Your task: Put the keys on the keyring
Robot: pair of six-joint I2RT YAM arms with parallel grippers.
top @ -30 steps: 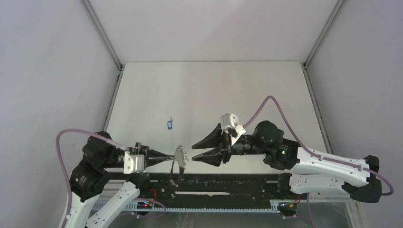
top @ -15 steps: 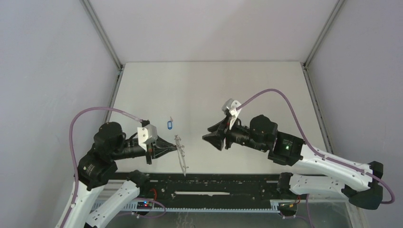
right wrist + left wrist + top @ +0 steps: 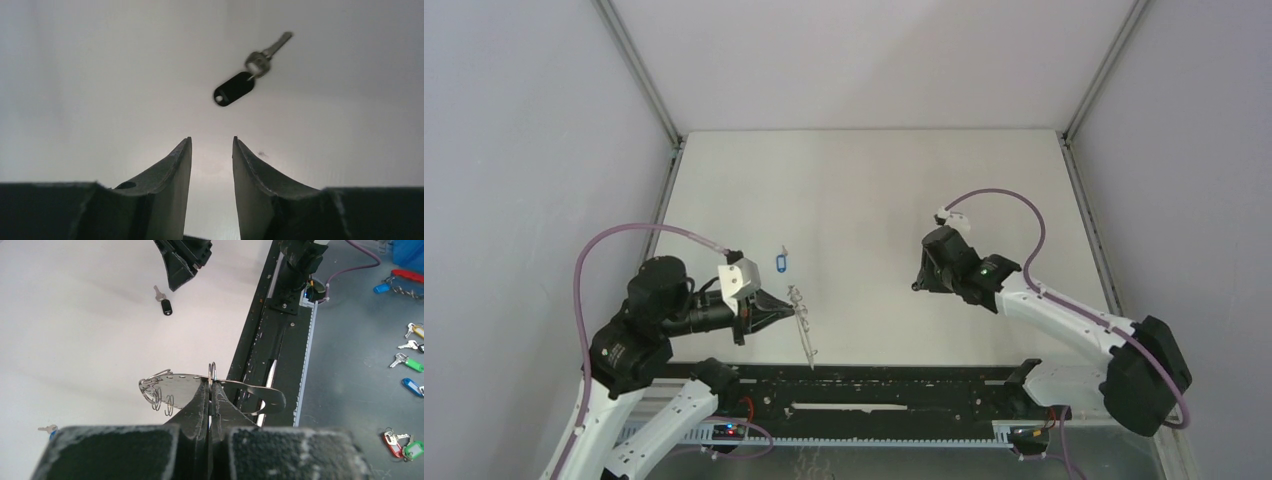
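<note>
From above, your left hand (image 3: 790, 308) is clamped on the keyring (image 3: 805, 330). The blue key (image 3: 781, 262) lies near it on the table (image 3: 874, 180), not yet threaded. Left wrist: the black key (image 3: 165, 306) is loose too. Right wrist: your right hand (image 3: 212, 142), fingers apart, hangs just short of it.

Twin tabletop arms: the left arm (image 3: 659, 305) and right arm (image 3: 1074, 325) pair white shell links with bulky black motor joints. A purple cable (image 3: 654, 228) loops along the left; a second purple cable (image 3: 994, 192) arches over the right, where a small green light (image 3: 986, 268) glows. A pale grey camera block (image 3: 736, 278) caps the left wrist. The fingers (image 3: 167, 185) are matt black, tapering wedges.
</note>
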